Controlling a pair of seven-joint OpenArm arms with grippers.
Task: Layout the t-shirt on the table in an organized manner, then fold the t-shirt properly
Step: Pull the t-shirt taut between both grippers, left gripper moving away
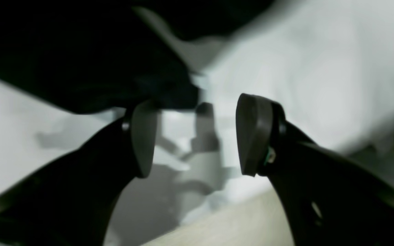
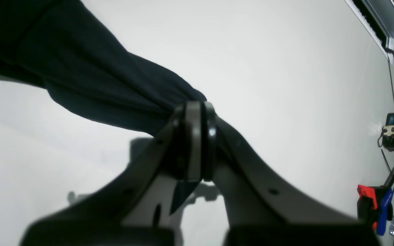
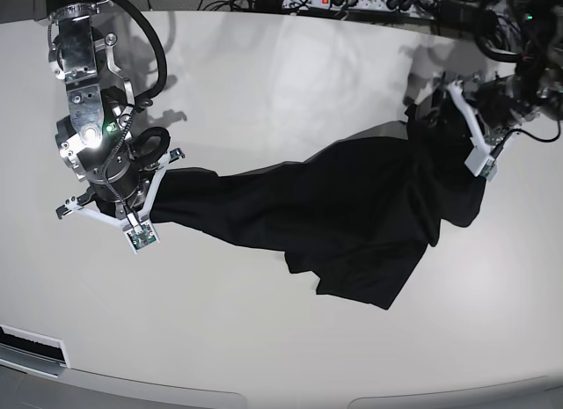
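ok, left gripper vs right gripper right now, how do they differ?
Left gripper has its jaws wide apart with nothing between the pads; right gripper is clamped shut on a bunched edge of the t-shirt. Left sits at one end of the shirt, right at the opposite end. Both hang over the table.

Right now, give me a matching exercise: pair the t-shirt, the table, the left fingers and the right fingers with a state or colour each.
Column one:
1. t-shirt
2. table
3. left fingers
4. right fingers

Column two:
A. pressed together on black cloth
B. glossy white, bearing the cloth
C. spread apart, nothing between them
D. black, stretched out and rumpled

Pairs: 1-D, 2-B, 3-C, 4-A
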